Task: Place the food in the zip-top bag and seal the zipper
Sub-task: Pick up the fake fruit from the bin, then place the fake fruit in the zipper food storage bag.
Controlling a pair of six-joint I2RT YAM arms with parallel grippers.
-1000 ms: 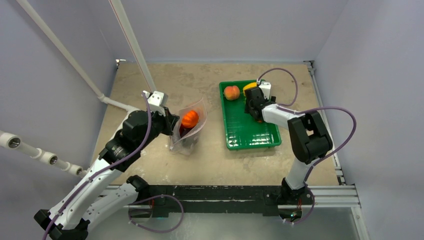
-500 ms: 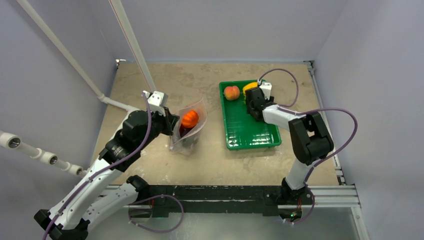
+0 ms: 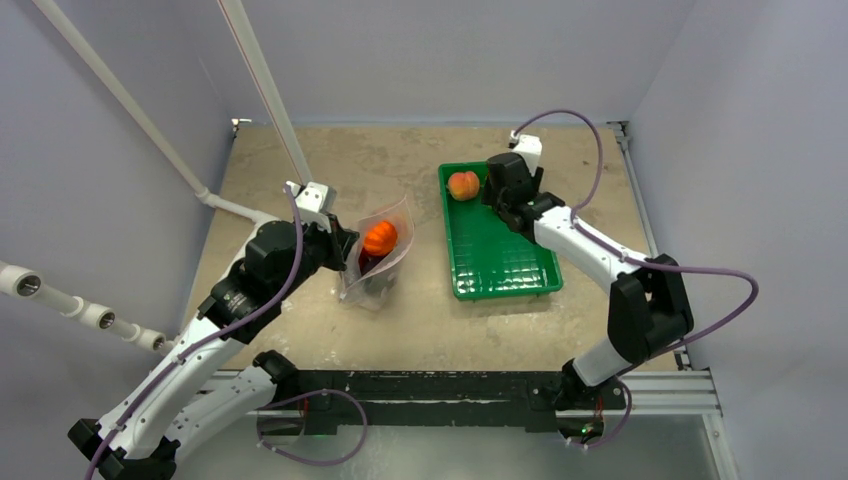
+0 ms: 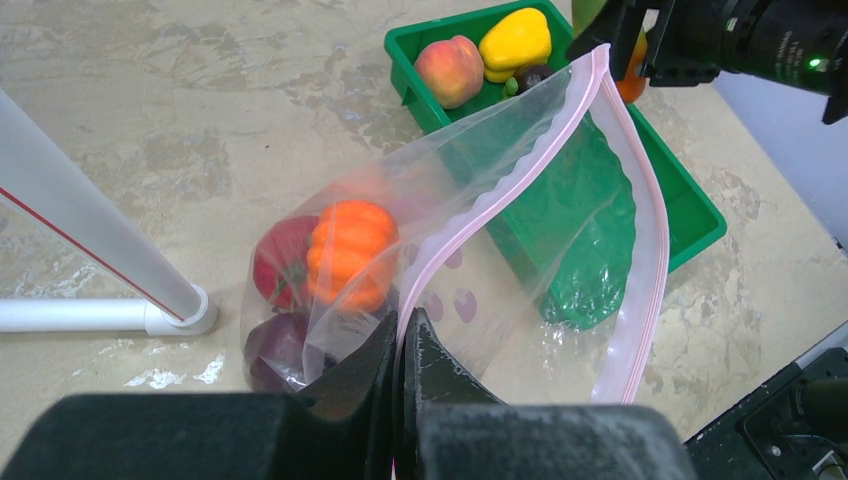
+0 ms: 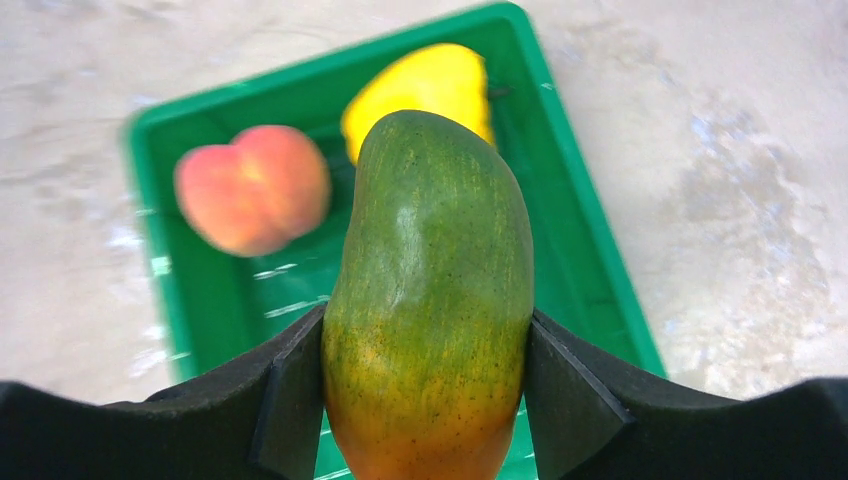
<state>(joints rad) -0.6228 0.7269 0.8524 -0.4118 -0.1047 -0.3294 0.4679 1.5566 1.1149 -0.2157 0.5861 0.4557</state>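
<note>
The zip-top bag (image 3: 378, 262) stands open left of the green tray (image 3: 500, 262). My left gripper (image 4: 405, 335) is shut on the near rim of the bag, on the pink zipper (image 4: 500, 190), and holds the mouth up. Inside the bag lie an orange pumpkin (image 4: 348, 250), a red piece (image 4: 278, 262) and a purple one (image 4: 275, 345). My right gripper (image 5: 425, 345) is shut on a green-orange mango (image 5: 430, 290), held above the tray's far end (image 3: 497, 188). Below it in the tray lie a peach (image 5: 252, 188) and a yellow pepper (image 5: 430, 85).
White pipes (image 3: 270, 90) slant across the left side, one foot close to the bag (image 4: 180, 310). A small dark piece (image 4: 530, 78) lies by the yellow pepper. Grey walls close in the table on three sides. A black rail (image 3: 450, 385) runs along the near edge.
My right gripper closed on the mango in the tray and lifted it, rising toward the tray's far end. The left arm and the bag have not moved.
</note>
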